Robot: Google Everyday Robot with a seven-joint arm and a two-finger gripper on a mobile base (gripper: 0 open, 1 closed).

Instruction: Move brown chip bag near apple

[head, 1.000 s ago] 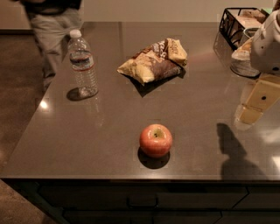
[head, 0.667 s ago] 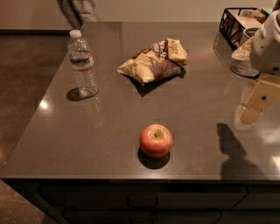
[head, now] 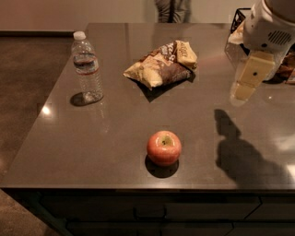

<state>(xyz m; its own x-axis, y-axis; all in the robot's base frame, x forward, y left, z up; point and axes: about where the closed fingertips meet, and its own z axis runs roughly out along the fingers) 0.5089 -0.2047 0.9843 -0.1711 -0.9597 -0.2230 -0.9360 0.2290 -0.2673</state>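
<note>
At the right edge of the frame, the robot's white arm is cut off by the border, so only its lower housing and the pale yellow gripper [head: 243,87] show, hanging above the dark bench [head: 115,133] and casting a long shadow [head: 239,147] toward the front edge. Whether the gripper is released or clenched cannot be told from this angle. Behind the arm, a black wire basket [head: 238,16] is mostly hidden and its contents cannot be made out. At the top, a person's legs [head: 171,10] are cropped above the knee. The brown chip bag [head: 161,67] lies crumpled toward the far middle of the bench, its pale yellow ends pointing left and upper right. It is to the left of the gripper, apart from it and not touched by it. The apple [head: 164,147] sits stem-up near the front edge, well apart from the bag and from the gripper, with bare bench between them. A clear water bottle [head: 86,69] with a white cap stands upright near the left edge, apart from both bag and apple.
</note>
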